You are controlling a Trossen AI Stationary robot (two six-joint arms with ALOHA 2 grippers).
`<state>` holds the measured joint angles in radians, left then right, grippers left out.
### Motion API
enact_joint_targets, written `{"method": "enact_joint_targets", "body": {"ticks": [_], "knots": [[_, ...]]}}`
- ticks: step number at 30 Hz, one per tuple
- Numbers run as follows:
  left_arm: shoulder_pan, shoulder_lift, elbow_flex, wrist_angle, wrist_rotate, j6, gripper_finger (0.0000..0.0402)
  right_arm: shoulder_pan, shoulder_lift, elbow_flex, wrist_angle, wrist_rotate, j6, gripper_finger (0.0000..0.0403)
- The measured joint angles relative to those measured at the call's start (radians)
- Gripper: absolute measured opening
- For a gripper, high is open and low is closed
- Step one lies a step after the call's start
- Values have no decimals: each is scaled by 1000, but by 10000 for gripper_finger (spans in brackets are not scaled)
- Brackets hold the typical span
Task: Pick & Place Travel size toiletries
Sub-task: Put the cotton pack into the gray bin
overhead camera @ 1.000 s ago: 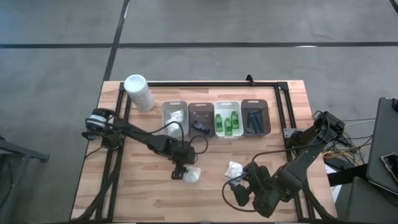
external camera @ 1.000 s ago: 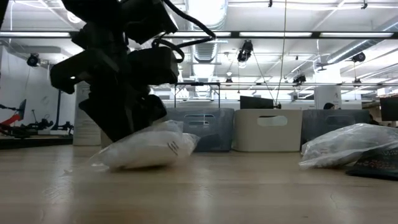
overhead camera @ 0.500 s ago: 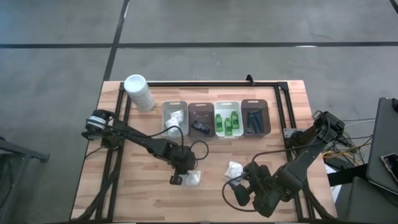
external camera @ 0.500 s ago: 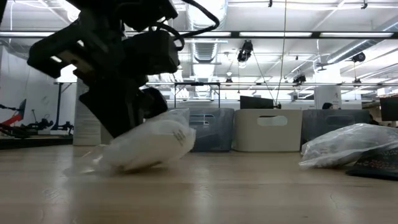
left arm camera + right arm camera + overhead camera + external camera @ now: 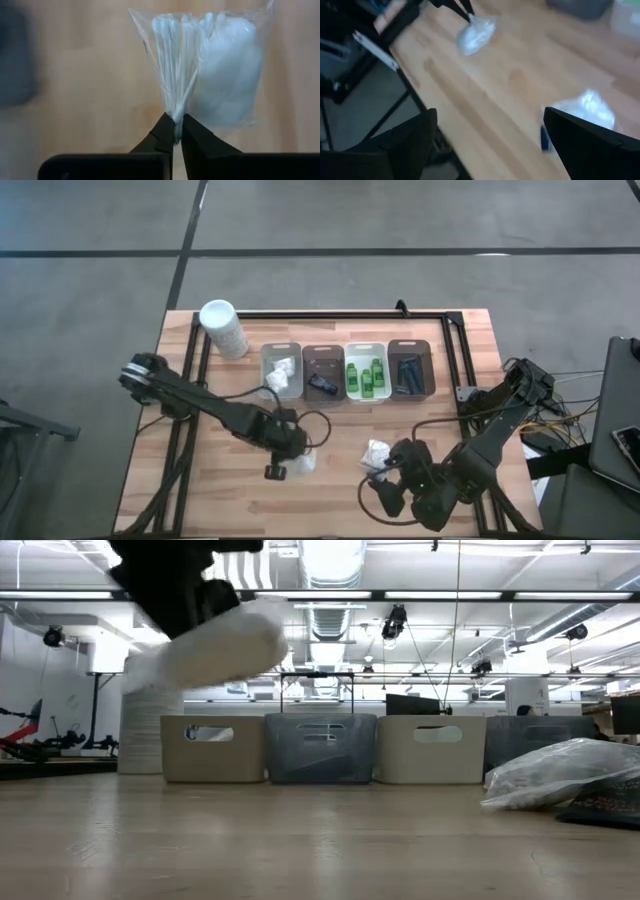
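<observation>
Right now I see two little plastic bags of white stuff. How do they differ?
The held packet hangs in the air, pinched at its edge by the left gripper; the other packet lies on the table, beside the right gripper, which is open and not holding it. Both are clear bags with white contents.

Grey concrete floor crossed by dark seam lines, upper part of the high view; light wooden table with black metal frame; open hall in the low view, white ceiling with long strip lights, ducts, hanging cables; dark monitor centre right
</observation>
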<state>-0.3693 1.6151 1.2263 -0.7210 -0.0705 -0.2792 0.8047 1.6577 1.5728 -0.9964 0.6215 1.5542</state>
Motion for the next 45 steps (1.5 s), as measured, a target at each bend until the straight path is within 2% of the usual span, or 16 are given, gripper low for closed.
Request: {"method": "enact_joint_targets", "body": {"ticks": [4, 7, 10, 13, 17, 21, 27, 31, 33, 36, 45], "knots": [[53, -101, 19, -106, -135, -176, 18, 0, 0, 29, -38, 107, -13, 363], [135, -188, 9, -142, -145, -262, 18, 0, 0, 50, -77, 159, -5, 363], [263, -263, 8, -153, -135, -257, 18, 0, 0, 73, -127, 172, 10, 363], [431, -312, 8, -179, -80, -256, 18, 0, 0, 88, -179, 175, 40, 363], [614, -315, 3, -233, -62, -221, 17, 0, 0, 94, -234, 194, 111, 363], [718, -279, -43, -226, 9, -202, 17, 0, 0, 94, -259, 194, 159, 363], [756, -203, -160, -153, 22, -208, 20, -1, 0, 93, -271, 194, 193, 363], [760, -152, -222, -43, 53, -301, 22, -6, 0, 92, -287, 193, 207, 363], [751, -141, -232, -3, 30, -390, 27, -8, 0, 92, -287, 193, 211, 363], [750, -130, -232, 4, -9, -509, 47, -10, 0, 92, -287, 193, 229, 363], [747, -176, -230, 2, -37, -589, 130, -10, 0, 92, -287, 193, 253, 363]]}}
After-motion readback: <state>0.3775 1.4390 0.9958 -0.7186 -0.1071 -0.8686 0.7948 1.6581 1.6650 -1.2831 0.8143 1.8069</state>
